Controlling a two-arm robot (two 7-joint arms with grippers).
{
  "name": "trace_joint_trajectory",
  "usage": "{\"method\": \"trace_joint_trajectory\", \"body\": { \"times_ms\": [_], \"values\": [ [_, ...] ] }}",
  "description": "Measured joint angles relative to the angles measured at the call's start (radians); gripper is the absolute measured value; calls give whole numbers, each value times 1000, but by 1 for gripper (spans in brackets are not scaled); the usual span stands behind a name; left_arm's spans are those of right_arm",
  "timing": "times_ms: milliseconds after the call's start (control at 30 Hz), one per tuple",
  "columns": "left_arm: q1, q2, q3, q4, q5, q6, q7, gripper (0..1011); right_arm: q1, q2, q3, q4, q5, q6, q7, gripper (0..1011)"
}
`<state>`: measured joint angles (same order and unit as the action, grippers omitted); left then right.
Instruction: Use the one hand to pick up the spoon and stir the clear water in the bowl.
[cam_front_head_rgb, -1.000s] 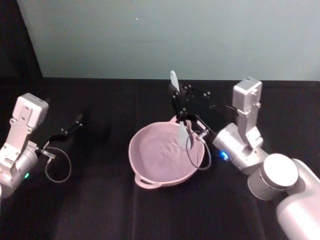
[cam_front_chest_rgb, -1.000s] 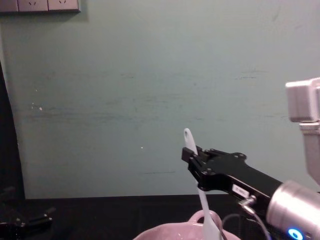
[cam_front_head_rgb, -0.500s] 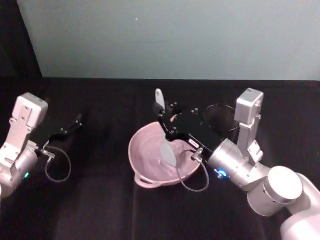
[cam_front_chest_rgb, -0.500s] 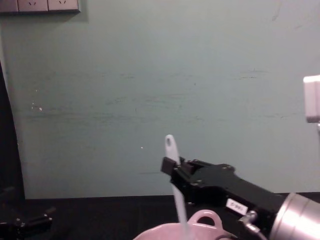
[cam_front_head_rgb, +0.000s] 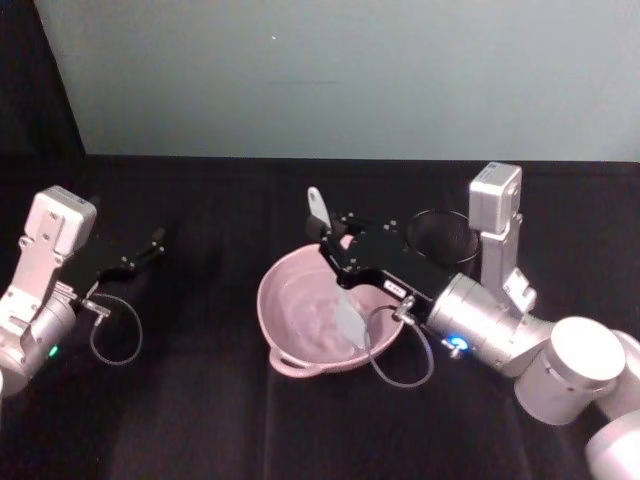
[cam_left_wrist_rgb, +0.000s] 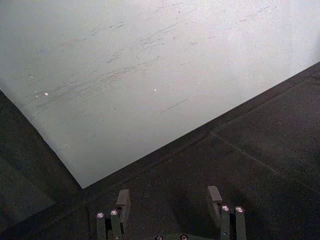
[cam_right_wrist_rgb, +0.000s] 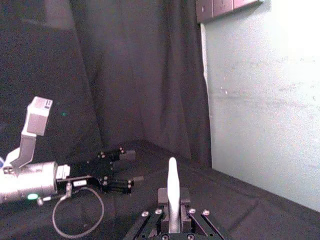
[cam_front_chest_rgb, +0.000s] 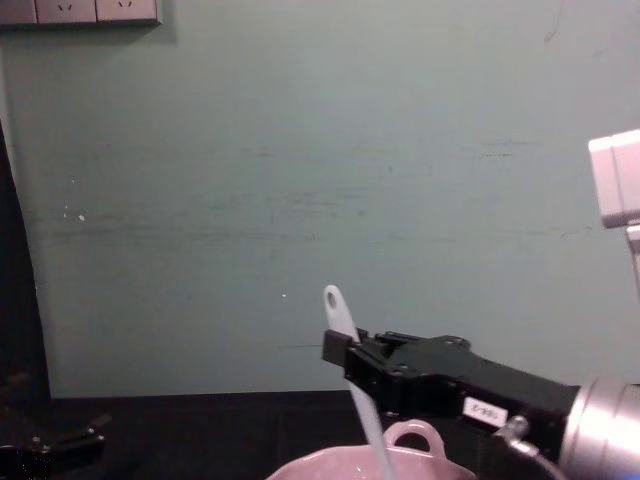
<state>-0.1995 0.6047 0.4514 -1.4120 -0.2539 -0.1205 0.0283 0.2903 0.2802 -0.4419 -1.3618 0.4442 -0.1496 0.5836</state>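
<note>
**Spoon (cam_front_head_rgb: 349, 318) swings over to the middle of the bowl (cam_front_head_rgb: 283, 300)**

Since 1 sec ago my right hand (cam_front_head_rgb: 333, 252) has swung left, away from the far right part of the rim, & the spoon went w/ it. Its wide end was by the right wall of the bowl then. Now it sits near the middle, a bit to the near side. In the chest view the handle tip is also lower than it was half a sec ago.

My right hand hangs over the far rim of the bowl. Its two fingers are pressed tight on the spoon handle, one on each side, w/ no gap left. The spoon is tilted: the tip w/ the little hole sticks up past my fingers & leans left, and the wide end points down into the bowl. It looks dipped in the water, which has small ripples.

The pink bowl stands on the black table (cam_front_head_rgb: 200, 420), w/ a small loop on its near rim. A black mesh cup (cam_front_head_rgb: 440, 235) stands just past it on the far right, behind my right arm.

My left hand (cam_front_head_rgb: 150, 245) is parked far off on the left side, low over the table. Its fingers are spread wide & hold nothing.
</note>
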Motion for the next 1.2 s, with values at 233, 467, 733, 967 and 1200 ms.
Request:
{"method": "trace_joint_trajectory", "body": {
  "times_ms": [233, 467, 733, 967, 1200],
  "values": [
    [0, 0, 0, 0, 0, 0, 0, 1011, 6, 72, 6, -72, 27, 99, -2, 136],
    [0, 0, 0, 0, 0, 0, 0, 1011, 14, 139, 16, -138, 46, 167, -13, 136],
    [0, 0, 0, 0, 0, 0, 0, 1011, 19, 213, 10, -202, 54, 226, -16, 136],
    [0, 0, 0, 0, 0, 0, 0, 1011, 19, 266, -4, -248, 56, 261, -16, 136],
    [0, 0, 0, 0, 0, 0, 0, 1011, 7, 275, 5, -269, 79, 218, -21, 136]
  ]
}}
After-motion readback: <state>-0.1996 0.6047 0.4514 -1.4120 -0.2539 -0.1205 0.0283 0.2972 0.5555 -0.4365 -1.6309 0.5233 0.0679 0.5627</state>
